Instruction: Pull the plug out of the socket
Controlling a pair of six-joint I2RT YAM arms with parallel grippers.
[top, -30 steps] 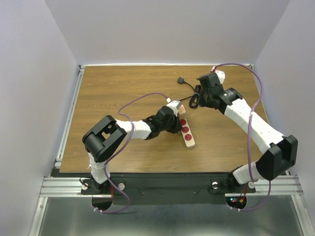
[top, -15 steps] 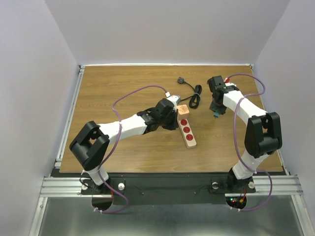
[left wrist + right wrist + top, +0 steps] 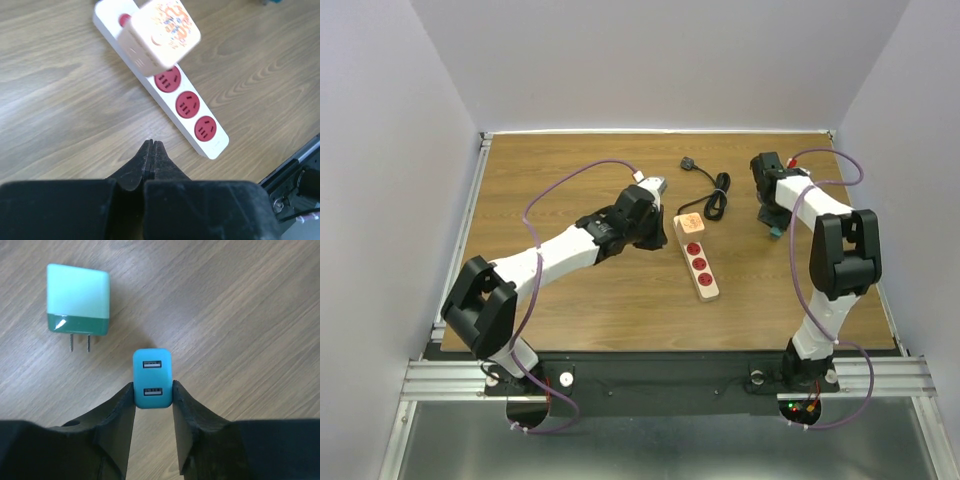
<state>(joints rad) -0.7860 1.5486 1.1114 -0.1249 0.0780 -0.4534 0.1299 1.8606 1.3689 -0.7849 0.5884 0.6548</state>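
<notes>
The socket [image 3: 701, 268], a beige power strip with red outlets, lies mid-table; it also shows in the left wrist view [image 3: 183, 103]. A beige plug with an orange pattern [image 3: 688, 222] [image 3: 160, 37] sits in its far outlet. My left gripper [image 3: 658, 232] [image 3: 151, 143] is shut and empty, just left of the strip and apart from it. My right gripper [image 3: 773, 226] [image 3: 153, 386] is at the back right, shut on a blue two-port USB charger [image 3: 152, 374].
A mint and dark green charger [image 3: 78, 299] lies on the wood with its prongs showing, just beyond the right gripper. The strip's black cord [image 3: 718, 195] coils behind the strip and ends in a black plug [image 3: 688, 165]. The table's right edge [image 3: 865, 230] is near the right arm.
My left gripper has drawn back to the left, off the strip's far end. My right arm has folded back to the right, carrying the blue charger away from the cord.
</notes>
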